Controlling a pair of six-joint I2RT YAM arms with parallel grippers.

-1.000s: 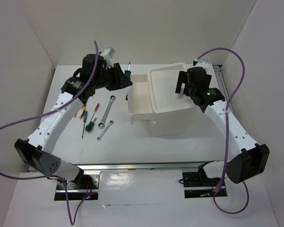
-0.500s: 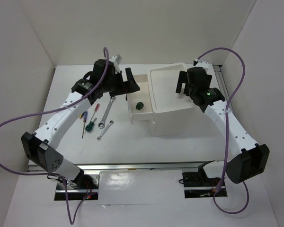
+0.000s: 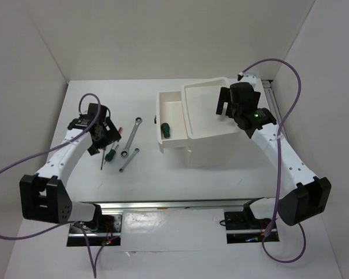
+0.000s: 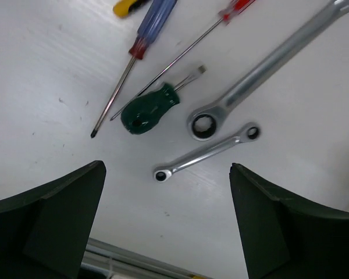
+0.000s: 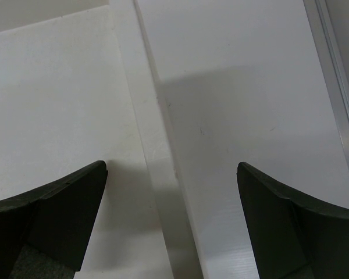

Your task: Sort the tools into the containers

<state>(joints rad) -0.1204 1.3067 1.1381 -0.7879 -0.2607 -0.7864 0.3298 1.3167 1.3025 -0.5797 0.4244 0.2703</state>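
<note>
My left gripper (image 3: 103,138) (image 4: 166,221) hangs open and holds nothing, above the tools on the table. Below it lie a green-handled screwdriver (image 4: 150,109) (image 3: 110,154), a short wrench (image 4: 206,152) (image 3: 128,160) and a long wrench (image 4: 262,67) (image 3: 132,136). Beyond them are a blue-handled screwdriver (image 4: 148,29), a red-handled one (image 4: 235,7) and a yellow handle (image 4: 127,6). Another green-handled screwdriver (image 3: 165,129) lies in the pulled-out drawer (image 3: 171,113) of the white containers. My right gripper (image 3: 227,106) (image 5: 171,224) is open and holds nothing, over the top tray's rim (image 5: 154,145).
The white box unit with its top tray (image 3: 212,125) stands at the middle right of the table. A metal rail (image 3: 163,203) runs along the near edge. White walls close in the left, back and right sides.
My left arm has swung back from the drawer to the left, over the tools on the table, its jaws now open. The green-handled screwdriver stays in the drawer. The right arm has not moved.
</note>
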